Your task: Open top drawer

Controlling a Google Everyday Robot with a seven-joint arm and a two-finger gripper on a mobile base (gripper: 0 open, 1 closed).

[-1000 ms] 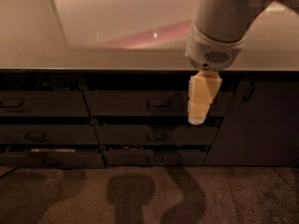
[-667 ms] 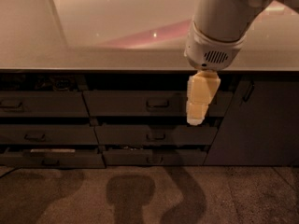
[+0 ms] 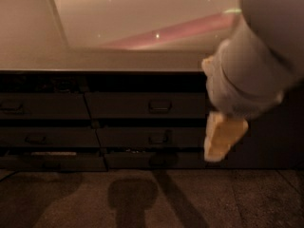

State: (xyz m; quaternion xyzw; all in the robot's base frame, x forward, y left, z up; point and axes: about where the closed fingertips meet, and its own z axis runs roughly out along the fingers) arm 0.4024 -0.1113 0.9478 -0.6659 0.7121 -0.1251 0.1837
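Pale table (image 3: 95, 61) above dark drawer fronts; speckled floor (image 3: 57, 203).
Top drawer (image 3: 123, 106) sits flush; pincer (image 3: 221, 144) hangs just right, grip state cannot be told.

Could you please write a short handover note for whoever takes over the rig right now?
The gripper hangs at the right of the view, in front of the cabinet. It is to the right of and lower than the handle of the top drawer, and is not touching it.
The top drawer sits just under the counter. Its front looks level with the drawer front to its left, so it appears shut.
Done: no pull on the drawer shows yet.
Left: bring the gripper to the handle, take hold of it and pull the drawer out.
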